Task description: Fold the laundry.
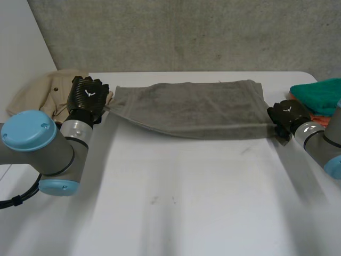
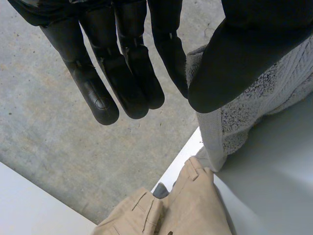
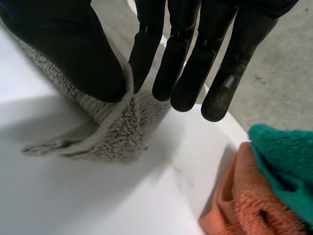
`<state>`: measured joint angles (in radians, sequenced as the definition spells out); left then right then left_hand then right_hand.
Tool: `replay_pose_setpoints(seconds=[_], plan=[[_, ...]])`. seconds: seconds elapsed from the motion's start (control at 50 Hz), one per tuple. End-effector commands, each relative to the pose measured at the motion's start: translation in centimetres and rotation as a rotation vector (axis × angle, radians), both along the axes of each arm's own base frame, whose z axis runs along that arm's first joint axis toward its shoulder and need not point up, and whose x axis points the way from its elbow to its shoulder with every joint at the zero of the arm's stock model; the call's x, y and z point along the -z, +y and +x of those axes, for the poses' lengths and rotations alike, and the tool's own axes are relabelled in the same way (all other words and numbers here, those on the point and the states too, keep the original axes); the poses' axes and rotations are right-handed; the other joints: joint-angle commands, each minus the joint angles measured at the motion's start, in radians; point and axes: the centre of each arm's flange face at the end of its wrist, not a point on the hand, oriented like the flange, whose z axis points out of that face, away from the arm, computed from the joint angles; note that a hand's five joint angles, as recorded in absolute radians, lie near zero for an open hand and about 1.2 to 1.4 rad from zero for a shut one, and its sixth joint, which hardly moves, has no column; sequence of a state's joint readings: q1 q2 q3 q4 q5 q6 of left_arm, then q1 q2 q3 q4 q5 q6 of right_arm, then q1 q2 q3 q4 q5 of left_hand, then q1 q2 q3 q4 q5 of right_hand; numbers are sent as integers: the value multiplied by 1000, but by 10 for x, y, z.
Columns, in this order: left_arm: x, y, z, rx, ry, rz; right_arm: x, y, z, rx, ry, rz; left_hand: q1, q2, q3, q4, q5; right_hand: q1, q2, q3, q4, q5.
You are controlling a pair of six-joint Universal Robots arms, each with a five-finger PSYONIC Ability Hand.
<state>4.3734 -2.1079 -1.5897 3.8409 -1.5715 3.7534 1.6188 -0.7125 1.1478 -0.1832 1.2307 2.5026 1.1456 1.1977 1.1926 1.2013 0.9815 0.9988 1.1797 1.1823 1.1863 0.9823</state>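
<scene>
Grey terry cloth was pinched at both of its ends. The left hand (image 1: 88,95), at the upper left of the head view, nipped the left end of the towel (image 1: 192,106) between its thumb (image 2: 244,63) and the nearest of its straight fingers (image 2: 127,83). A flat woven hem hung past the thumb toward a beige garment (image 1: 37,93). The right hand (image 1: 286,113), at the right edge of that view, gripped the towel's right end the same way, thumb against first finger. Its other fingers stayed straight and touched nothing.

Between the hands the towel hung as a long band over the far half of the white table (image 1: 186,202), its near edge sagging clear of the top and highest at the left. It appeared doubled lengthwise, with a soft rounded fold along its near edge. Gripping both ends probably served to draw the layers flat and level before a crosswise fold.

The towel's pile was coarse and looped, and its hem smooth. The beige garment, a plain weave with stitched seams, lay over the table's left edge just beside the left hand. A teal towel (image 1: 319,92) rested on an orange one (image 1: 319,118) near the right hand. Both were fluffy and lay apart from the grey towel.
</scene>
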Motion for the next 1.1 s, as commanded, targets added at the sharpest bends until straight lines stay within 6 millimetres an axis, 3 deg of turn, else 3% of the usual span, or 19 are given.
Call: replay_pose_setpoints(seconds=[0.02, 0.12, 0.18, 0.32, 0.4, 0.52, 0.6, 0.68, 0.74, 0.8, 0.94, 1.1], plan=[[-2, 10, 4, -3, -30, 70, -25, 8, 0, -2, 1, -23, 251, 199, 204, 195, 240, 397, 217, 214, 210, 239], [-3, 38, 14, -1, -93, 226, -52, 43, -4, -15, 56, 71, 251, 199, 204, 195, 240, 397, 217, 214, 210, 239], [-1, 63, 23, -4, -150, 346, -57, 64, -8, -29, 109, 158, 251, 199, 204, 195, 240, 397, 217, 214, 210, 239], [12, 128, 56, -30, -377, 606, -72, 126, -47, -44, 339, 451, 251, 199, 204, 195, 240, 397, 217, 214, 210, 239], [18, 156, 73, -22, -512, 685, -69, 158, -66, -65, 451, 603, 251, 199, 204, 195, 240, 397, 217, 214, 210, 239], [16, 166, 76, -10, -540, 674, -65, 176, -65, -82, 489, 575, 251, 199, 204, 195, 240, 397, 217, 214, 210, 239], [8, 145, 71, -35, -490, 568, -63, 163, -63, -65, 505, 482, 251, 199, 204, 195, 240, 397, 217, 214, 210, 239], [3, 113, 59, -60, -403, 431, -57, 131, -57, -39, 531, 317, 251, 199, 204, 195, 240, 397, 217, 214, 210, 239], [4, 84, 46, -70, -315, 355, -52, 109, -38, -68, 536, 179, 251, 199, 204, 195, 240, 397, 217, 214, 210, 239], [9, 59, 33, -67, -232, 307, -49, 86, -21, -73, 528, 53, 251, 199, 204, 195, 240, 397, 217, 214, 210, 239], [27, 3, 3, -130, -157, 174, -33, 40, -3, -64, 521, -142, 251, 199, 204, 195, 240, 397, 217, 214, 210, 239], [45, -43, -18, -183, -179, 71, -8, -10, 11, -50, 509, -363, 251, 199, 204, 195, 240, 397, 217, 214, 210, 239]])
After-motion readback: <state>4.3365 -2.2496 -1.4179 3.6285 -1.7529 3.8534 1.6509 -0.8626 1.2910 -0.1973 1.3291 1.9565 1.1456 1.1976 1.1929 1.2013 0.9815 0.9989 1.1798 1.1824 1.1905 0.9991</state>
